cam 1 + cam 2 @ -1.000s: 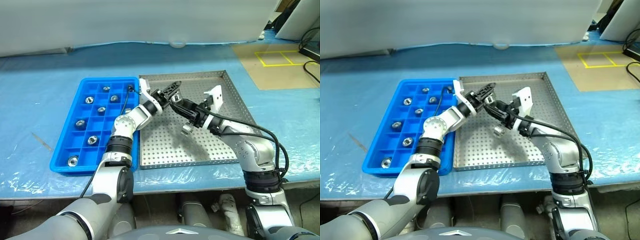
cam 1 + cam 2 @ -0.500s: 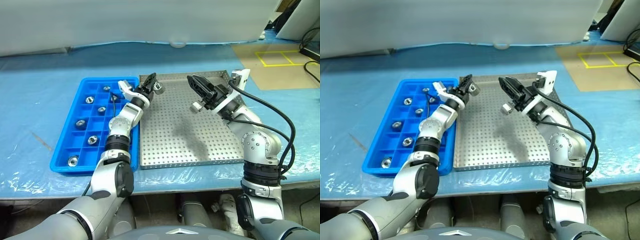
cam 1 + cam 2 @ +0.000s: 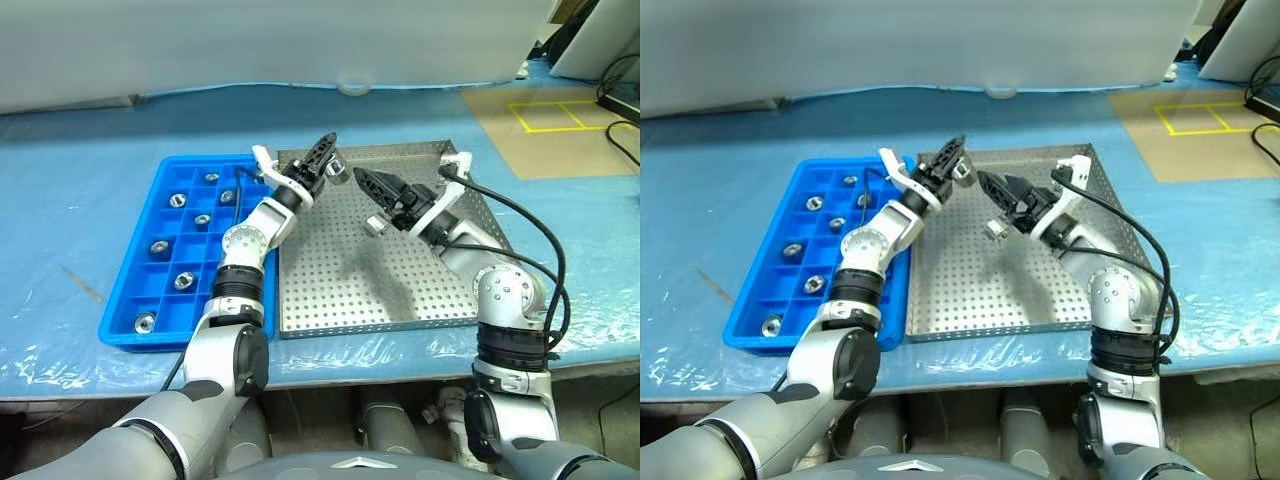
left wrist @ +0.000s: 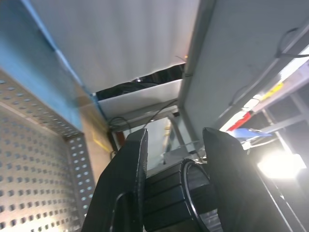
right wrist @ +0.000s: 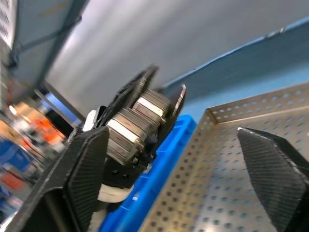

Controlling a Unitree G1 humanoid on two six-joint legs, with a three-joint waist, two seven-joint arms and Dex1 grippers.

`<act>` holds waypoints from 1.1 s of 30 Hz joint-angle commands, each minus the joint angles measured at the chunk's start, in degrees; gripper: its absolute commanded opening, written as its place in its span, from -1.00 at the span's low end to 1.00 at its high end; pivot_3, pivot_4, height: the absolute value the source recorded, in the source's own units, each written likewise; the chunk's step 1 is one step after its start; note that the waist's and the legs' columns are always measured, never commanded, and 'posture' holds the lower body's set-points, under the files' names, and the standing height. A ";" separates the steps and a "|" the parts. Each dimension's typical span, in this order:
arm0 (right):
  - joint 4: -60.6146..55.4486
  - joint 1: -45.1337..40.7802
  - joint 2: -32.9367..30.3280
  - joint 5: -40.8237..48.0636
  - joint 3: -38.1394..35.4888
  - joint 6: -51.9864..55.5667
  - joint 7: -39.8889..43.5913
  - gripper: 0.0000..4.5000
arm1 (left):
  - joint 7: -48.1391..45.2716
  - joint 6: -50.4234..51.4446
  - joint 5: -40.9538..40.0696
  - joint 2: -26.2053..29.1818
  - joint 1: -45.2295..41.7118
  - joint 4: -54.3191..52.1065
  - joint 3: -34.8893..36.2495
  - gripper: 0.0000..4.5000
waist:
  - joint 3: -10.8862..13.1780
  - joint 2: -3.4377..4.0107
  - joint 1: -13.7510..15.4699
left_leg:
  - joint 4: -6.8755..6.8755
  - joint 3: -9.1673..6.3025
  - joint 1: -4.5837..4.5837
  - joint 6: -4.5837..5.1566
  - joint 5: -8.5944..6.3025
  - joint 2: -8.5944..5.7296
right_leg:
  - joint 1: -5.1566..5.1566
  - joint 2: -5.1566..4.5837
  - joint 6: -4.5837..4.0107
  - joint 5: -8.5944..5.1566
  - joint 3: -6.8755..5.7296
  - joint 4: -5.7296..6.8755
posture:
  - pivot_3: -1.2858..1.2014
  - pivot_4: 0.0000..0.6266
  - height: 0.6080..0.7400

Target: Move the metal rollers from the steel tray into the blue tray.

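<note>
Our left hand (image 3: 322, 158) clamps metal roller (image 3: 337, 170) for blue tray (image 3: 170, 320); right hand (image 3: 368, 187) beside it, spread empty over steel tray (image 3: 400, 300).

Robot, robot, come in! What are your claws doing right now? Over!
Left claw shut on a metal roller, up over the steel tray. Right claw open, empty, close beside it. Blue tray holds seven rollers. Nothing blocking.
</note>
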 commanded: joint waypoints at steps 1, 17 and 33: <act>-1.98 -1.78 2.15 7.91 -3.45 1.90 -3.96 0.93 | -2.14 1.08 -2.86 -5.32 -0.07 -3.62 -0.21 -0.36 | 0.00 0.00 0.00 | -0.01 0.00 0.00 0.00 0.00 0.00 | 0.00 0.00 0.00 0.00 0.00 0.00 | -0.18 -0.52 1.00; -2.02 -2.03 2.51 14.69 -1.69 3.62 -8.69 0.93 | -4.24 -2.76 2.59 -5.38 -0.19 -0.48 -4.20 -0.36 | 0.00 0.00 0.02 | -0.07 0.00 0.00 -0.17 0.10 0.00 | 0.00 0.00 0.04 0.02 -0.01 -0.04 | -0.19 -0.52 1.00; -1.49 -2.55 2.85 15.52 0.46 4.30 -9.96 -0.42 | -5.52 -7.99 5.60 -5.89 0.53 -0.31 -5.46 -0.36 | 0.00 0.00 0.17 | -0.08 0.00 0.00 -0.20 0.11 -0.01 | 0.00 0.00 0.08 0.04 -0.01 -0.04 | -0.18 -0.52 1.00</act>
